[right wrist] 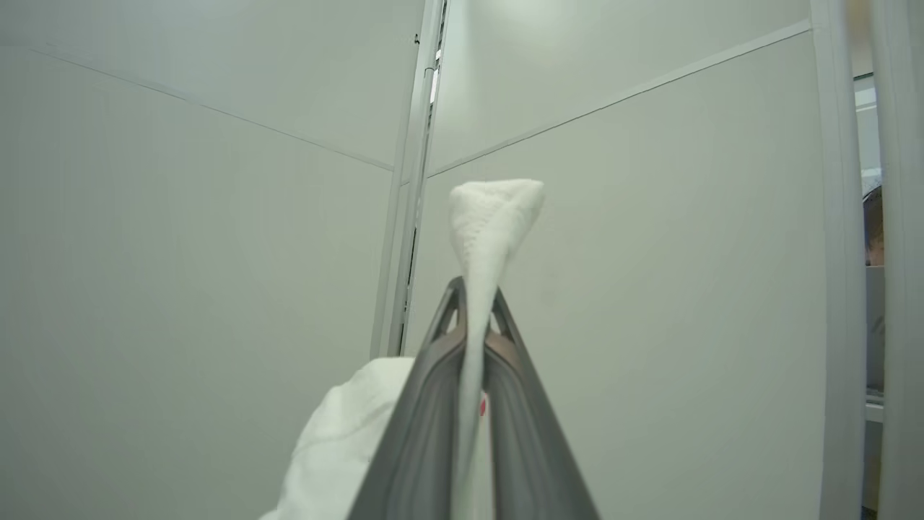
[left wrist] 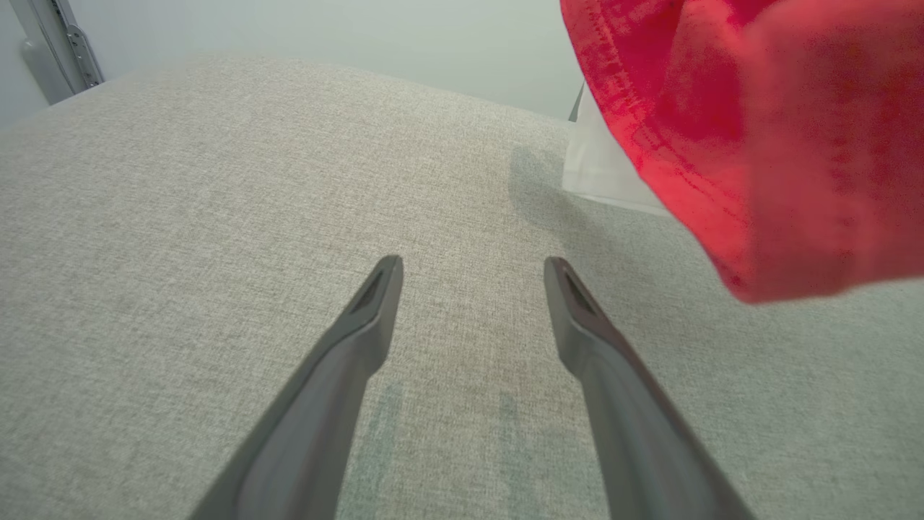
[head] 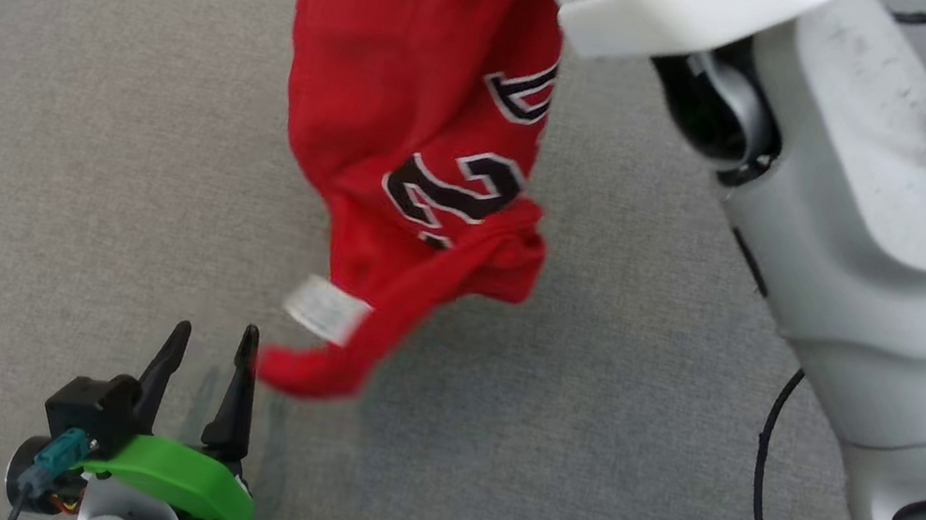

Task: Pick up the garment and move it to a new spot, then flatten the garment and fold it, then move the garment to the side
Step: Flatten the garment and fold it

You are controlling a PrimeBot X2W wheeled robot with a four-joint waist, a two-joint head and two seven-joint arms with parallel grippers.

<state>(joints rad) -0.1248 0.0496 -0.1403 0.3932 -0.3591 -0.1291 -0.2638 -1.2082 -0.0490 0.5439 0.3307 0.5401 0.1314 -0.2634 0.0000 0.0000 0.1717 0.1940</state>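
Note:
The garment is a red jersey with black-and-white lettering and a white label. It hangs in the air over the grey padded table, its lowest tip just above the cloth surface. My right gripper is shut on the garment's white trim, fingers pointing up toward a pale wall. The right arm reaches in from the right to the top of the head view. My left gripper rests low near the table's front, open and holding nothing, just left of the hanging tip. In the left wrist view the red garment hangs at upper right of the open left gripper.
A black cable loops across the table's right side beside the right arm. Pale wall panels with a metal joint strip stand behind. A person's head edge shows past a panel at far right.

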